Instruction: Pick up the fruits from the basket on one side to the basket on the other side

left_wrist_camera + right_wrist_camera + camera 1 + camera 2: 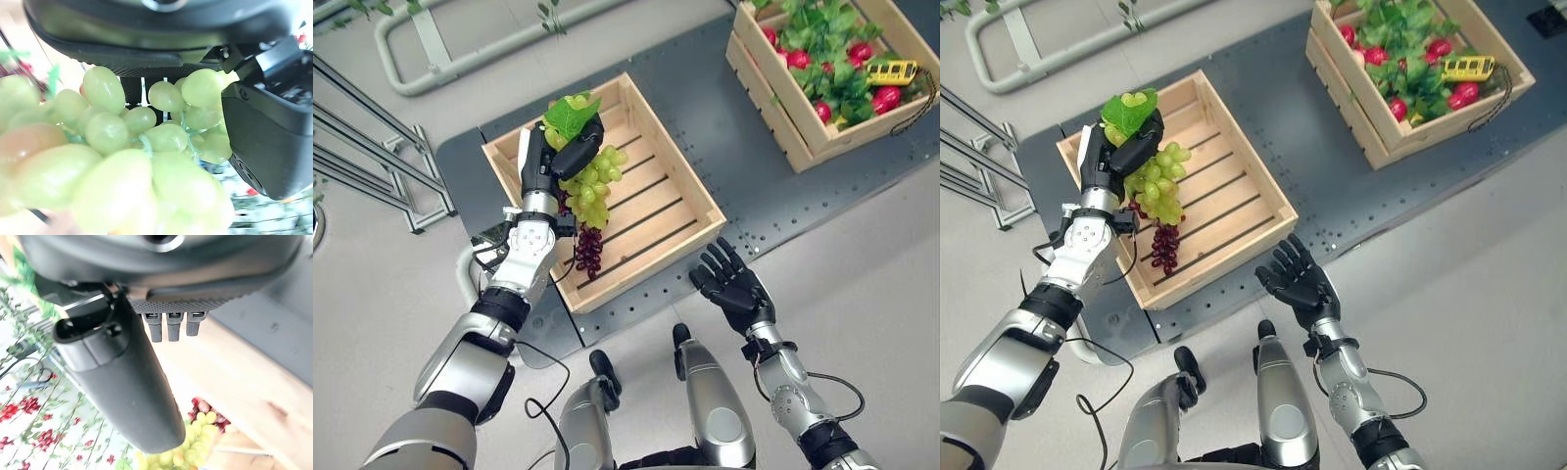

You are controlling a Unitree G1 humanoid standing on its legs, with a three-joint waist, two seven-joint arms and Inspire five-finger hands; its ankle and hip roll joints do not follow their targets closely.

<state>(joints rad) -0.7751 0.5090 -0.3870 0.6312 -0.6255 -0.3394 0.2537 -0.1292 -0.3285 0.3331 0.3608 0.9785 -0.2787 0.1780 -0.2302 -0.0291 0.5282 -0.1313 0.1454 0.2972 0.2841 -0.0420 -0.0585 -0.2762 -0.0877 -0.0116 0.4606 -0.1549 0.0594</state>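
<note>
Overhead, left eye view: left hand (560,155) raised above the pale slatted wooden crate (690,191), fingers curled tight round the top of a bunch of green grapes with a green leaf (590,181). The bunch hangs from the hand over the crate's left half. A small cluster of dark purple grapes (588,249) lies on the slats under the green ones, near the crate's front rim. The crate sits on a dark grey perforated platform (744,127). A second wooden crate filled with green leaves and red fruit (829,69) stands at the far right of the platform, well apart from the first. A small yellow toy bus (891,70) lies among its leaves. Right hand (734,284) hovers palm up just beside the near right corner of the slatted crate, fingers spread and straight, holding nothing.

Right eye view: same layout. Green bunch (1160,186) in the left hand (1118,147), right hand (1298,279) spread apart.

Left wrist view: pale green grapes (127,161) press up against the dark palm and thumb (264,142), very close.

Right wrist view: the thumb (122,382) stands clear of the straight fingers (171,325), nothing between them. Past them, pale crate wood (234,382) and a bit of green and purple grapes (198,431).
</note>
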